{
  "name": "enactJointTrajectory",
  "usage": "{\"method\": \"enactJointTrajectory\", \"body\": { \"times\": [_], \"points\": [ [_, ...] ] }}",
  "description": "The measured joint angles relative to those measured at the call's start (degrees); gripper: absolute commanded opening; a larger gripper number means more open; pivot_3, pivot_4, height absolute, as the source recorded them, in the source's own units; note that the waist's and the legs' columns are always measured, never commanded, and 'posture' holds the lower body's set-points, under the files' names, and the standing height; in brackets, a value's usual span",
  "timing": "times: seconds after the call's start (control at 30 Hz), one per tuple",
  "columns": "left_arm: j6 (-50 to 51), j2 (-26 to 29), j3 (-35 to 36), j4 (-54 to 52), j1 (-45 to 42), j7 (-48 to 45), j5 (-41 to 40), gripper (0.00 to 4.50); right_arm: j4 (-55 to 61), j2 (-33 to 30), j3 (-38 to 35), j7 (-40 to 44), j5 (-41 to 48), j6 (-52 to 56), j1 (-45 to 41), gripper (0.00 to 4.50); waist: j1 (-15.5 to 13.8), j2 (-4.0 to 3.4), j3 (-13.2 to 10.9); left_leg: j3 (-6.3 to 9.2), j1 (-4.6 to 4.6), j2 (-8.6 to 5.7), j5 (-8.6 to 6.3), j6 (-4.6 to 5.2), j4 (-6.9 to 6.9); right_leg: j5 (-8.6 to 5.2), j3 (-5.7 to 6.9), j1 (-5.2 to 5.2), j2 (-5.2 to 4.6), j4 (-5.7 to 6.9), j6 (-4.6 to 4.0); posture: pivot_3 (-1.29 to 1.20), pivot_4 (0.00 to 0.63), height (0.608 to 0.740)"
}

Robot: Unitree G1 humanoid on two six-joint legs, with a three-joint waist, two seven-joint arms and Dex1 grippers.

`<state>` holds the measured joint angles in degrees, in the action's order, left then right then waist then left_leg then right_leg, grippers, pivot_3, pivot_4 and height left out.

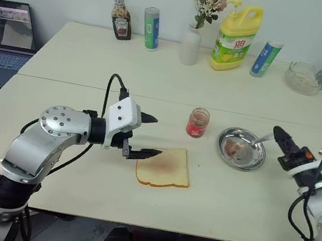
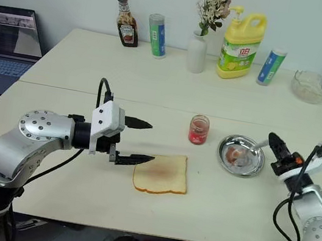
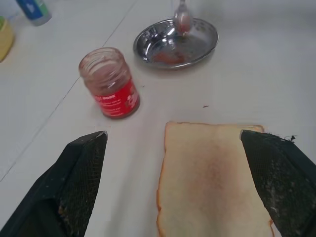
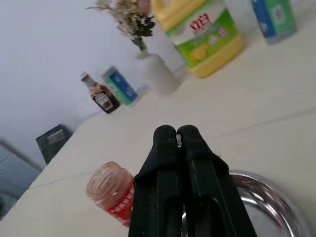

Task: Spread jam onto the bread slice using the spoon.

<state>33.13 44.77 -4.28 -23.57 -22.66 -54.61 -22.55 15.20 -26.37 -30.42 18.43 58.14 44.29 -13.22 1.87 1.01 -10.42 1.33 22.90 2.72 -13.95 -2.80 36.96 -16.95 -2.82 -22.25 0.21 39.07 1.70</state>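
Right gripper (image 1: 277, 132) raised over the right rim of the round steel dish (image 1: 255, 164), fingers (image 4: 170, 163) pressed together on the thin handle of the spoon (image 1: 261, 138); handle almost wholly hidden between them, bowl dipping toward the dish and blurred in the left wrist view. Red smear (image 3: 165, 58) on the dish floor, shape hard to make out. Left gripper (image 1: 148, 135) level above the table, fingers (image 3: 81, 173) spread wide with nothing between, lower tip at the left edge of the bread slice (image 1: 165, 169). Bread slice flat on the table at front centre, near end cut off in the left wrist view. Jam (image 1: 198, 122) in its small lidless jar, upright just behind the bread and left of the dish, apart from both.

Pale cream table (image 1: 95, 72), made of two tops meeting in a seam across the middle. Along the far edge, against a plain light wall: ketchup bottle (image 1: 120, 22), green-and-blue canister (image 1: 151, 28), white vase of dried flowers (image 1: 191, 45), yellow detergent jug (image 1: 235, 39), second canister (image 1: 265, 58), clear glass bowl (image 1: 305, 78). Open laptop (image 1: 2, 32) at far left, partly cut off.
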Motion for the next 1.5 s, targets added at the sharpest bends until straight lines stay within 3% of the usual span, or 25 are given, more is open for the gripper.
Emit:
{"method": "enactJointTrajectory", "body": {
  "times": [0.27,0.53,0.8,1.3,1.5],
  "points": [
    [1.7,0.3,0.1,1.5,0.3,1.7,0.8,4.5,5.3,-3.7,12.6,-2.3,-2.6,2.7,-14.7,0.01,0.0,-0.02,0.0,0.06,0.02,0.04,0.0,0.0,-0.01,0.0,0.06,-0.03,0.07,-0.01,-0.01,0.0,0.15,0.74],
    [4.9,-1.5,3.6,0.5,0.1,3.3,-4.3,4.5,-4.6,-1.5,24.9,1.3,-16.4,-4.0,-26.7,0.01,-0.2,0.03,-0.1,0.04,0.12,0.0,0.0,0.0,0.01,0.01,0.11,-0.07,-0.04,-0.07,-0.02,0.0,0.15,0.74],
    [8.0,-1.2,6.3,-3.4,0.3,3.5,-9.1,4.5,-13.1,-1.3,31.2,8.5,-28.4,-13.4,-27.0,0.01,-0.2,0.03,-0.1,0.06,0.09,0.01,0.0,0.0,0.0,0.01,0.13,-0.08,-0.04,-0.01,-0.03,0.0,0.15,0.74],
    [7.4,1.2,3.6,-3.9,0.4,4.0,-5.6,4.5,-21.1,-0.7,41.1,16.5,-49.4,-33.3,-27.1,0.01,-0.2,0.03,-0.1,0.05,0.09,0.0,0.0,-0.01,0.0,0.01,0.12,-0.07,-0.04,-0.02,-0.03,0.0,0.15,0.74],
    [6.5,1.2,3.1,-3.8,0.4,3.9,-5.0,4.5,-23.0,-0.4,42.9,17.9,-53.7,-36.3,-27.1,0.01,-0.2,0.03,-0.1,0.05,0.08,0.01,0.0,-0.01,0.01,0.02,0.12,-0.07,-0.04,-0.01,-0.04,0.0,0.15,0.74]
  ]
}}
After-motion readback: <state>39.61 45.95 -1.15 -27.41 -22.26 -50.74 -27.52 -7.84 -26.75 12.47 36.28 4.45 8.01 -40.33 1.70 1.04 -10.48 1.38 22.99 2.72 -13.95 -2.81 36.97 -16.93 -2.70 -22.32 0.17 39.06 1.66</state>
